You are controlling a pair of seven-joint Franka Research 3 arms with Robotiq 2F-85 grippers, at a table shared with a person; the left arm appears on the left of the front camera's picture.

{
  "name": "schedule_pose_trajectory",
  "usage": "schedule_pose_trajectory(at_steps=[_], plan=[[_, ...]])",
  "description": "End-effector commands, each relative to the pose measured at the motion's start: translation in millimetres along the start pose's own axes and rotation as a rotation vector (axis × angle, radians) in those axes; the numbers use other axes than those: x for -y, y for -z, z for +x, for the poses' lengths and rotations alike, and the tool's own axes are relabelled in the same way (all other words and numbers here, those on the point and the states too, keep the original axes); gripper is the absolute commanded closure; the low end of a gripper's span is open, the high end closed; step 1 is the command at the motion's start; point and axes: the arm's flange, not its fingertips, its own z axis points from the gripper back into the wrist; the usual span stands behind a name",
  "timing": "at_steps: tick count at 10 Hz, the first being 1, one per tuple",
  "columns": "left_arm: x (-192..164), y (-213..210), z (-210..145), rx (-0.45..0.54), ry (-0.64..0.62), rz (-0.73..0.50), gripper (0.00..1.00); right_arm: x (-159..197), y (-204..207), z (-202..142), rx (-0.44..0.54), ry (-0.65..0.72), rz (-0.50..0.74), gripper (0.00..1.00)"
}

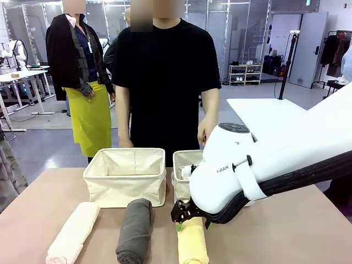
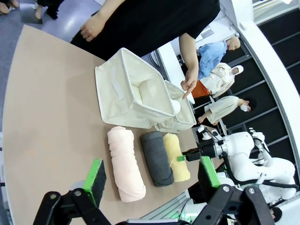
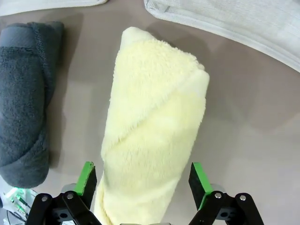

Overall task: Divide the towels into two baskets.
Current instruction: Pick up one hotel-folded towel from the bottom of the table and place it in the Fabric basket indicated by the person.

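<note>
Since the right end effector (image 3: 143, 180) stands open astride the yellow towel (image 3: 154, 122) at lower centre of the right wrist view, it should sink lower, centre the roll between both pads (image 3: 86, 178), then close evenly; the nearest basket (image 3: 234, 23) lies upper right, beyond.

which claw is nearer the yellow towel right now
Right. The right claw sits open over one end of the yellow towel, a green pad on either side. The left claw hangs open above the table, well back from that towel.
</note>
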Motion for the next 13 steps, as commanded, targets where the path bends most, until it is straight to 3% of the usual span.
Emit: schedule_pose_trajectory(at_steps=[1,3,9,11,13], plan=[[0,-2,1,0.012,0.005,-0.018,0.00,-15,17,10,0.028,0.048,-0.005,0.00],[0,-2,1,0.012,0.005,-0.018,0.00,-8,29,13,0.016,0.056,-0.023,0.00],[0,-2,1,0.012,0.005,-0.018,0.00,-3,19,10,0.006,0.020,-0.038,0.58],[0,-2,1,0.012,0.005,-0.018,0.00,-3,5,5,-0.041,-0.016,-0.055,0.53],[0,-2,1,0.012,0.005,-0.018,0.00,-11,-48,-6,-0.051,-0.174,-0.047,0.53]])
